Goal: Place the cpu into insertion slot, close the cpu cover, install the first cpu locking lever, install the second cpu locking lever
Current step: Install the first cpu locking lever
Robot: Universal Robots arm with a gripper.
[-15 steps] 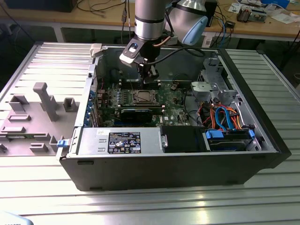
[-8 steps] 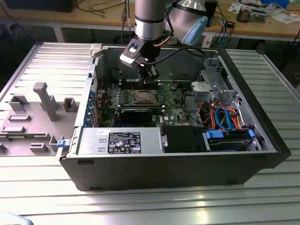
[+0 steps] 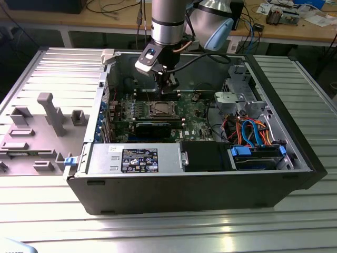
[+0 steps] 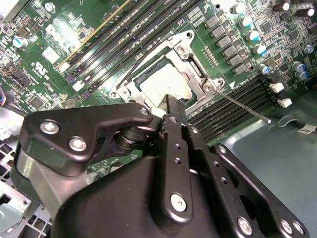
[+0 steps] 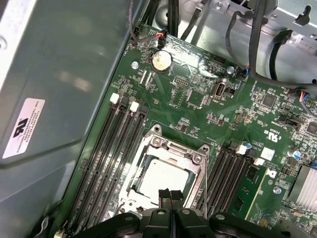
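Observation:
The cpu [image 3: 160,109] lies in the socket on the green motherboard, its dull silver top showing in both wrist views [image 4: 166,84] [image 5: 161,181]. The cpu cover [image 4: 184,42] [image 5: 168,145], a silvery frame with a square window, lies flat around it. One thin locking lever [image 4: 242,105] sticks out sideways from the socket corner, free of its catch. Another wire lever [image 4: 141,62] runs along the opposite side of the socket. My gripper [image 3: 168,87] [image 5: 170,194] hovers just above the socket's edge, its black fingers pressed together with nothing between them.
Rows of memory slots [image 5: 106,148] flank the socket. A long black graphics card [image 3: 152,126] lies toward the case front, then the power supply [image 3: 131,158]. Cables and drive bays [image 3: 253,132] fill the exterior view's right. A grey fixture tray [image 3: 47,121] stands outside the case.

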